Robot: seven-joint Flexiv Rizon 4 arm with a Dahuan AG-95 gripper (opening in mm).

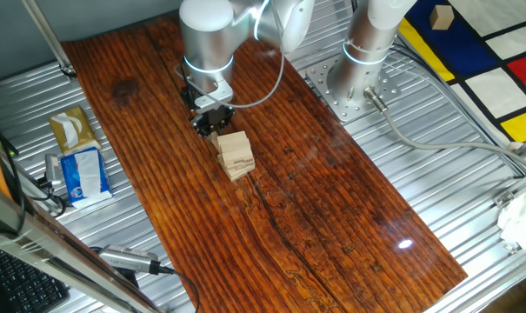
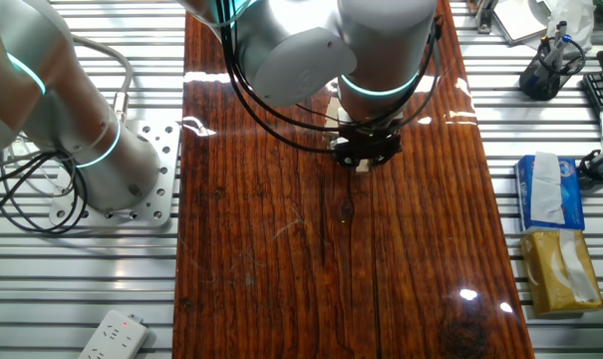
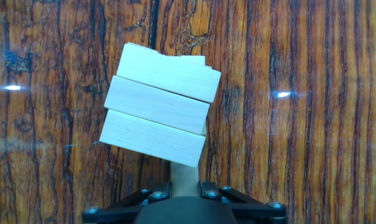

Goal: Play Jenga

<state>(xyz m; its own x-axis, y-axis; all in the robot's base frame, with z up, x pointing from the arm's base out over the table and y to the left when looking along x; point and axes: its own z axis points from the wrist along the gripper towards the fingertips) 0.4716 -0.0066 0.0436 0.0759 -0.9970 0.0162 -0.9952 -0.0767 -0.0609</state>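
The tower (image 1: 235, 155) stands near the middle of the dark wooden surface (image 1: 332, 217), a few layers of pale blocks, with the gripper (image 1: 213, 121) low and just beside its far side in one fixed view. In the hand view the top layer shows as three blocks (image 3: 156, 106) lying side by side, turned a little askew to the grain, and a single pale block (image 3: 185, 177) juts out from under them toward the camera, running down between the gripper's black fingers (image 3: 149, 196). The gripper appears to be closed on that block's end — though the contact itself sits at the frame's bottom edge and is partly hidden, so a loose hold cannot be ruled out. In the other fixed view the arm's wrist covers nearly all of the tower; only a pale sliver shows below it. The step in hand looks like the draw itself: one lower block is part-way out and the rest of the stack rests on what remains. The next move calls for a straight pull along the block's own length, slow and level, without any twist or lift — the layers above are already skewed, and a sideways drag would likely carry them along or topple the stack.
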